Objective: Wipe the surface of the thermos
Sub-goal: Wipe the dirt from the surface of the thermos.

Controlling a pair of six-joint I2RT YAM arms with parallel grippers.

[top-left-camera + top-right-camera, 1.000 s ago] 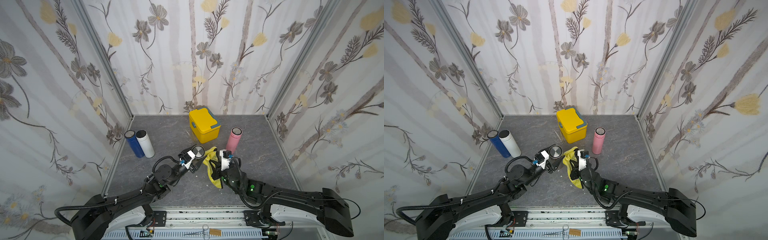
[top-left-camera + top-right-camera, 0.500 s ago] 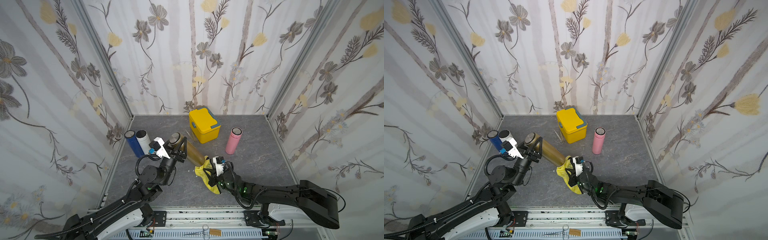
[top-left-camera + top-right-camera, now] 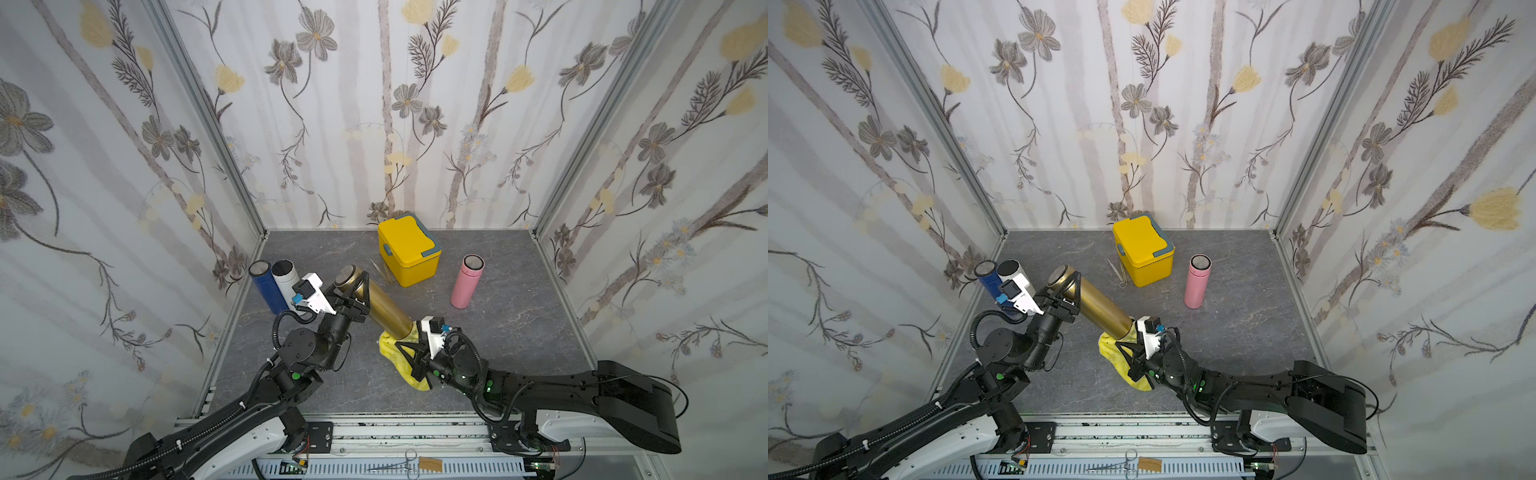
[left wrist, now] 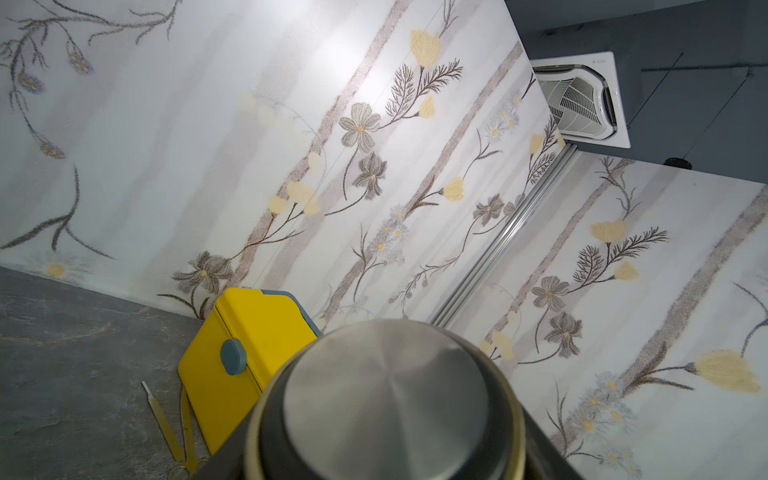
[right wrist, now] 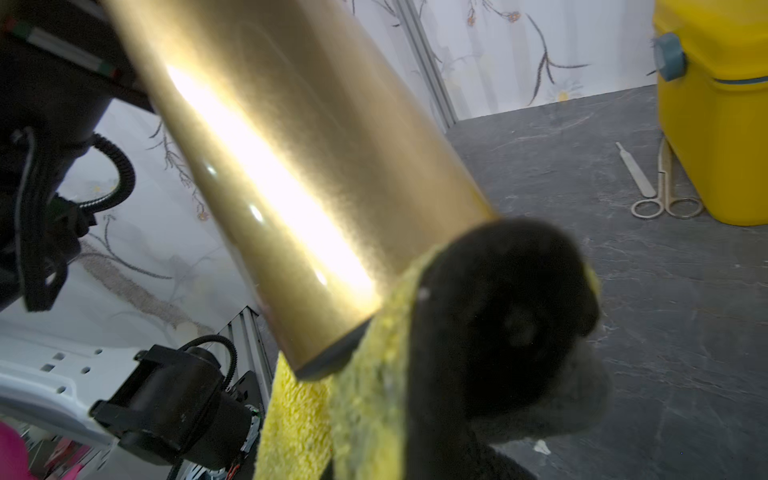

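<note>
The gold thermos [image 3: 386, 307] hangs tilted above the floor, steel lid end up and to the left, base end down and to the right. My left gripper [image 3: 357, 291] is shut on it just below the lid, as both top views show [image 3: 1069, 291]. In the left wrist view the lid [image 4: 390, 399] fills the foreground and hides the jaws. My right gripper [image 3: 409, 353] is shut on a yellow cloth [image 3: 390, 347]. The cloth [image 5: 299, 415] is pressed against the base end of the thermos [image 5: 291, 145] and hangs down to the floor.
A yellow box [image 3: 409, 249] stands at the back with tweezers and scissors [image 5: 665, 187] beside it. A pink bottle [image 3: 467, 282] stands to the right. A blue bottle [image 3: 266, 286] and a white bottle [image 3: 284, 276] stand by the left wall, close behind my left wrist.
My left arm has lifted the thermos and swung its lid end up and left, tilting it. My right gripper has slid with the cloth down to the base end.
</note>
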